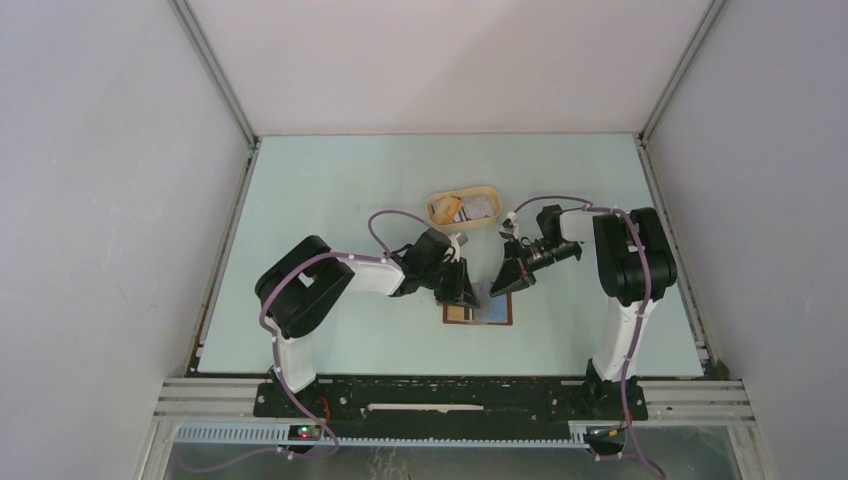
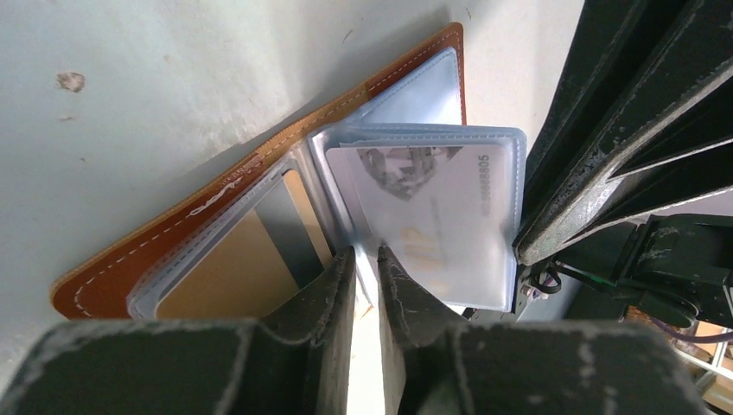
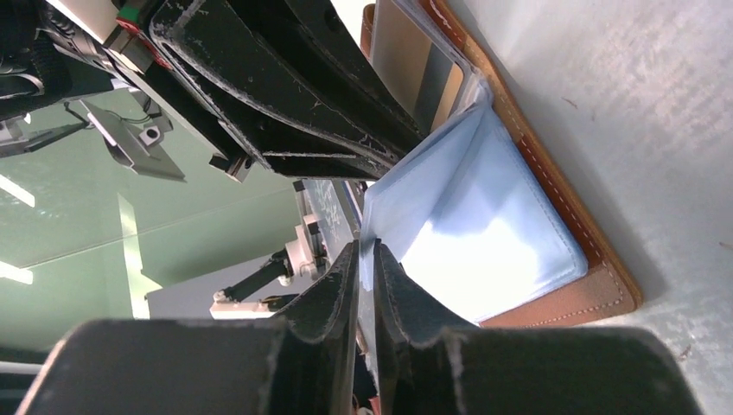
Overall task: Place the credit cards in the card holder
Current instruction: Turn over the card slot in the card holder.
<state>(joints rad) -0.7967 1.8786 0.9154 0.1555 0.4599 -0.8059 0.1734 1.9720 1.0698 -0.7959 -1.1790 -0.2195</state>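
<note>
The card holder point(image 1: 478, 314) lies open on the table, brown leather outside point(image 2: 173, 251) with clear plastic sleeves inside. One raised sleeve holds a pale credit card point(image 2: 432, 216) printed with "VIP" and a number. My left gripper point(image 2: 367, 259) is shut on that sleeve's near edge, by the spine. My right gripper point(image 3: 366, 251) is shut on the outer edge of the light blue sleeve point(image 3: 467, 216) and holds it up off the leather point(image 3: 605, 290). In the top view the left gripper point(image 1: 465, 295) and the right gripper point(image 1: 500, 288) meet over the holder. More cards point(image 1: 470, 208) lie in the tray.
A tan oval tray point(image 1: 436, 208) stands just behind the grippers at mid-table. The enclosure's white walls and metal frame rails point(image 1: 240, 250) bound the pale green table on three sides. The right gripper's fingers point(image 2: 588, 156) crowd the right side of the left wrist view.
</note>
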